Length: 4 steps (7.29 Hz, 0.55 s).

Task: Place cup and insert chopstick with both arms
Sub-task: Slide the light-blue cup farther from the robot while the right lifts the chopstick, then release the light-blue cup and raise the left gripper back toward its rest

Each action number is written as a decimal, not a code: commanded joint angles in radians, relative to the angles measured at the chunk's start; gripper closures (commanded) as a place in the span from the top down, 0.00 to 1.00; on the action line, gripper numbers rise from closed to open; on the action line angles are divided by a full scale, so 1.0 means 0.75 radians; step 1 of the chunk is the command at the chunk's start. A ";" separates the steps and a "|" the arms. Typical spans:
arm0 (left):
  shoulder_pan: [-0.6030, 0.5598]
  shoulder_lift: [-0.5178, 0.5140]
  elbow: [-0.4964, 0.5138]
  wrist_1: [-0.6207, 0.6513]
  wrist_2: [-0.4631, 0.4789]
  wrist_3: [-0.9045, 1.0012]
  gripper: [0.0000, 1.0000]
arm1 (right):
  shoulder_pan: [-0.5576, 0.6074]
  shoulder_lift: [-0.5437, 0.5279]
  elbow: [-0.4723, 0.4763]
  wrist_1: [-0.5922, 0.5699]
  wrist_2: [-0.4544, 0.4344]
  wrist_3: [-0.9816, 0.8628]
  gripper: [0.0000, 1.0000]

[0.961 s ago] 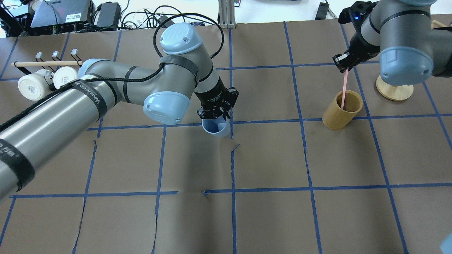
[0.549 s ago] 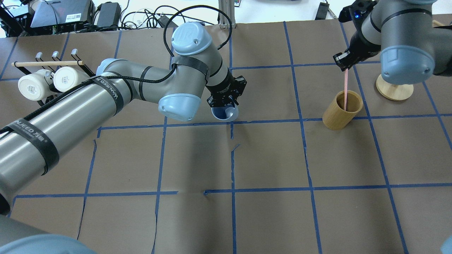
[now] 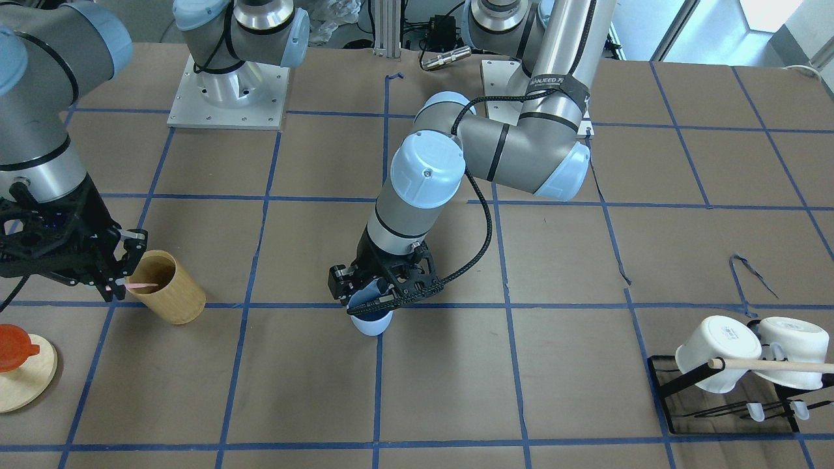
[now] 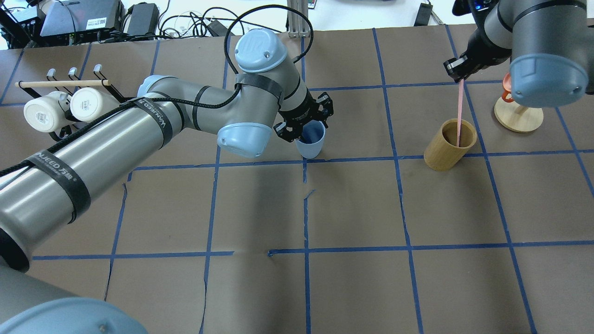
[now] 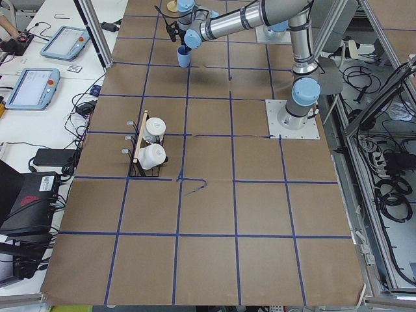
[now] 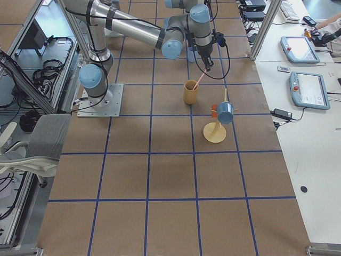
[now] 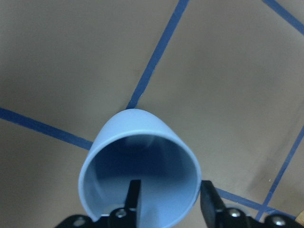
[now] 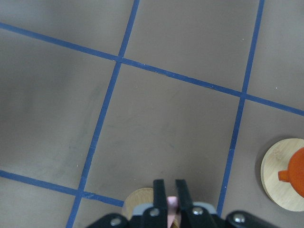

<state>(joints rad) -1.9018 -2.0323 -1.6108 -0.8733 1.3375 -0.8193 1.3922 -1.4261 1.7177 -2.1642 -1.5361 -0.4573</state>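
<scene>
Standing upright near the middle of the counter (image 4: 352,204), just beside a crossing of blue tape lines (image 4: 352,160), the cup (image 4: 312,144) is released by the left end effector (image 4: 299,130), with one finger inside the wall and one outside. Well apart on the robot's right, the right end effector (image 4: 458,75) is clamped on the top of the chopstick (image 4: 460,111), whose lower end dips into the mouth of the tan wooden cylinder (image 4: 445,150).

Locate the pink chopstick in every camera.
Front-facing: chopstick far left, at the tan wooden cylinder.
Overhead: chopstick upper right, over the cylinder.
Exterior left: too small to tell.
Exterior right: chopstick top centre, over the cylinder.
Left wrist: not in it.
Right wrist: chopstick bottom centre.
Shared landmark: that cylinder.
</scene>
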 commanded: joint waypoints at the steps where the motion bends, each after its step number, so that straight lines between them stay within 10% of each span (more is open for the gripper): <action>1: 0.010 0.024 0.092 -0.032 0.002 0.002 1.00 | 0.001 -0.062 -0.020 0.006 0.003 0.000 0.01; 4: 0.057 0.183 0.278 -0.403 0.002 0.350 1.00 | 0.013 -0.091 -0.171 0.128 0.078 0.002 0.00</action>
<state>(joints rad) -1.8705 -1.9491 -1.4405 -1.0600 1.3378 -0.7027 1.3967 -1.4890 1.6333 -2.0972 -1.4943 -0.4558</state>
